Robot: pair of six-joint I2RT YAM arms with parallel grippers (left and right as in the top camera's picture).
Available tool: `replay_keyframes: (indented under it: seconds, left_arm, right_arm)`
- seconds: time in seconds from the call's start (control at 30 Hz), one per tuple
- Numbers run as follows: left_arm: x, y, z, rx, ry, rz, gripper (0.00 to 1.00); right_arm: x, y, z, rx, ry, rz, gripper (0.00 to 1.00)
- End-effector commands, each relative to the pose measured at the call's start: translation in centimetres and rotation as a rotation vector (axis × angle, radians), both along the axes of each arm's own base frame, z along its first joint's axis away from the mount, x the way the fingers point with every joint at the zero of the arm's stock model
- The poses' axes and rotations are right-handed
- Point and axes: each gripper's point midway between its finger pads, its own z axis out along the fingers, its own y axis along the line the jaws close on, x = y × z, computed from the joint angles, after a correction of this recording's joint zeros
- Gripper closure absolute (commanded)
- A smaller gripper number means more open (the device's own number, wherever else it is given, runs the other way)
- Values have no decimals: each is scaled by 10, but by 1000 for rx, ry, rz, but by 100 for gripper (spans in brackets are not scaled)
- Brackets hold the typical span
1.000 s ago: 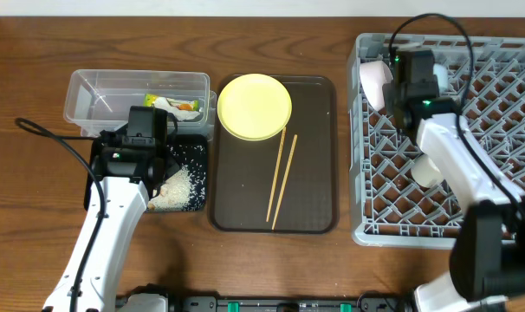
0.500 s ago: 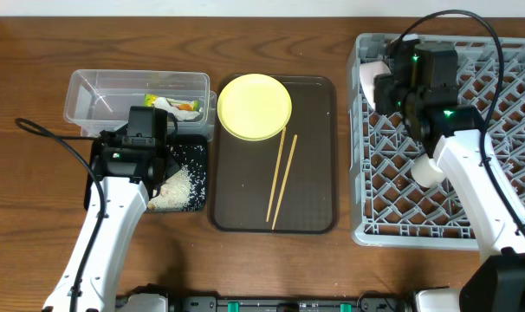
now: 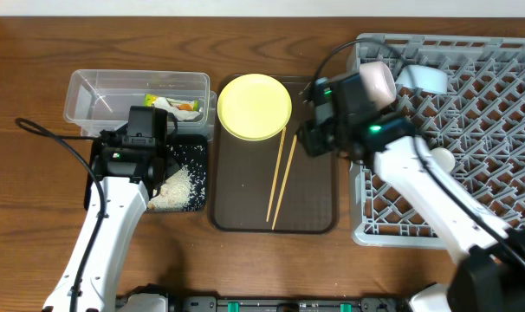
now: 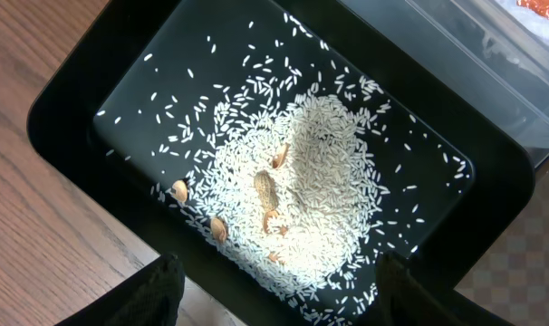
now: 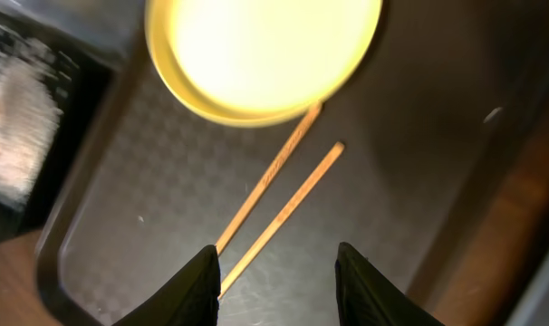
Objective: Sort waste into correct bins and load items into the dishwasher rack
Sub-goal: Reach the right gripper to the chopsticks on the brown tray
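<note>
The yellow plate [image 3: 255,106] and two wooden chopsticks [image 3: 280,178] lie on the dark brown serving tray [image 3: 319,199]. My right gripper [image 3: 308,139] is open and empty above the tray. In the right wrist view it [image 5: 276,272] hovers just right of the chopsticks [image 5: 284,195], below the plate [image 5: 261,45]. My left gripper [image 3: 158,169] is open over the black tray [image 3: 197,147], which holds the rice [image 4: 302,190]. The wrapper [image 3: 180,105] lies in the clear tub [image 3: 89,87]. The grey rack [image 3: 470,199] holds the pale pink bowl [image 3: 377,80], the light blue bowl [image 3: 424,78] and the white cup [image 3: 440,160].
A few brown nut-like bits [image 4: 265,190] lie in the rice. The clear tub's wall [image 4: 492,63] borders the black tray's rim [image 4: 66,136]. The serving tray sits between the black tray and the rack. Bare wooden table surrounds them.
My right arm has swung left from the rack's top-left corner to above the serving tray, uncovering the light blue bowl. The left arm has not moved.
</note>
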Motion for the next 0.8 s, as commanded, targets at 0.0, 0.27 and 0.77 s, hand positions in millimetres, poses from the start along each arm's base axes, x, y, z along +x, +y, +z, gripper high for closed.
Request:
replay_keyframes:
  seconds: [0.0, 0.27, 0.77]
  left_arm:
    - [-1, 2, -2, -2, 3, 16, 29]
    - [-1, 1, -2, -2, 1, 16, 29]
    - [-1, 1, -2, -2, 2, 16, 29]
  right_arm:
    - [-10, 12, -42, -66, 110, -104, 62]
    - [-34, 30, -107, -145, 273, -196, 68]
    - [-41, 4, -141, -311, 296, -293, 86]
